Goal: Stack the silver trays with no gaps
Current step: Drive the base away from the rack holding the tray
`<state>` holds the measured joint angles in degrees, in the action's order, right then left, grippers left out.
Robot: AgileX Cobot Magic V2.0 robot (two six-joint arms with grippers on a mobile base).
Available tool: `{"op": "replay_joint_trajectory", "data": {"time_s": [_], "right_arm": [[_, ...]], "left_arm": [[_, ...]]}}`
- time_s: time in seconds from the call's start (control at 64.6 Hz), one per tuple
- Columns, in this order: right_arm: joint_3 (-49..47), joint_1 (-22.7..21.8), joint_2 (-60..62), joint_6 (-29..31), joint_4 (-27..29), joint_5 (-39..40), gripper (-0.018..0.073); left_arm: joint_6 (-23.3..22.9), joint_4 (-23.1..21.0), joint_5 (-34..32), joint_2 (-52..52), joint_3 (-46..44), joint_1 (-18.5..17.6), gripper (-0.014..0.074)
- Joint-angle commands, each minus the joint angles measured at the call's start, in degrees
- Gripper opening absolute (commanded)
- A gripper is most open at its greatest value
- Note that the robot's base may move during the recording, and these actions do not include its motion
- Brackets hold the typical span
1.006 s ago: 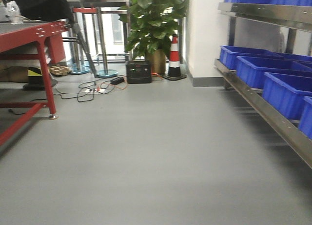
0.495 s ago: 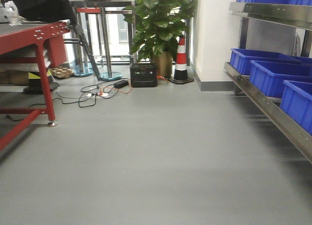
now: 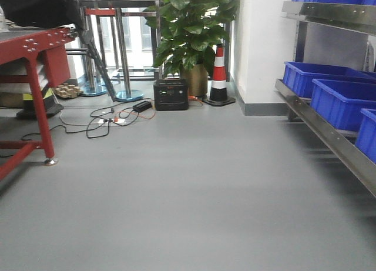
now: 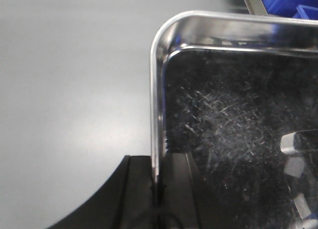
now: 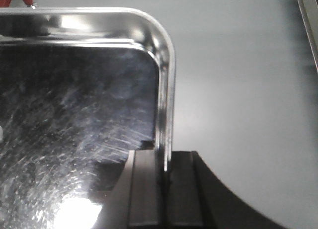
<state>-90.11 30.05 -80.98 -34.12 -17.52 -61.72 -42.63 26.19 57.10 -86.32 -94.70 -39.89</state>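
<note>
Tray rim pinched on both sides: left gripper [image 4: 159, 189] has its fingers pressed together on the left rim of the silver tray [image 4: 233, 114], just behind a rounded corner, so the pan runs off to that gripper's right. Right gripper [image 5: 164, 189] mirrors it, clamped on the right rim with the pan to its left. Judged to be one and the same tray, spanning between the two arms and carried level over the grey floor [image 3: 188, 194]. Its long axis can't be settled, since neither wrist view shows a full edge. Neither arm is nearer, as both already hold it. Count: one tray in hand and two grippers. No second tray or stack shows in any view, so the direction to the stacking target can't be told. Steel rack [image 3: 329, 136] sits ahead and to the right of the grippers with three blue bins [image 3: 343, 97] on the lower shelf; more on the upper shelf are cut off and uncountable. Next move probably needs the base to bring a second tray into view first.
</note>
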Motion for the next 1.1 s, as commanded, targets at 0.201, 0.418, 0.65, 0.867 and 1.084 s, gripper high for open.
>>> {"op": "replay_joint_trajectory", "data": {"time_s": [0.201,0.418,0.65,0.867,1.084], "right_arm": [[-0.43,0.36,0.02,1.25,0.66,2.22,-0.0067],[-0.43,0.36,0.02,1.25,0.66,2.22,-0.0067],[-0.43,0.36,0.02,1.25,0.66,2.22,-0.0067],[-0.43,0.36,0.02,1.25,0.66,2.22,-0.0067],[-0.43,0.36,0.02,1.25,0.66,2.22,-0.0067]], "left_arm": [[0.11,-0.44,-4.54,0.31,-0.65,-0.4,-0.0016],[0.11,0.04,-4.54,0.31,-0.65,-0.4,-0.0016],[0.11,0.17,-4.62,0.31,-0.65,-0.4,-0.0016],[0.11,0.16,-4.62,0.21,-0.65,-0.4,-0.0016],[0.11,0.16,-4.62,0.21,-0.65,-0.4,-0.0016]]}}
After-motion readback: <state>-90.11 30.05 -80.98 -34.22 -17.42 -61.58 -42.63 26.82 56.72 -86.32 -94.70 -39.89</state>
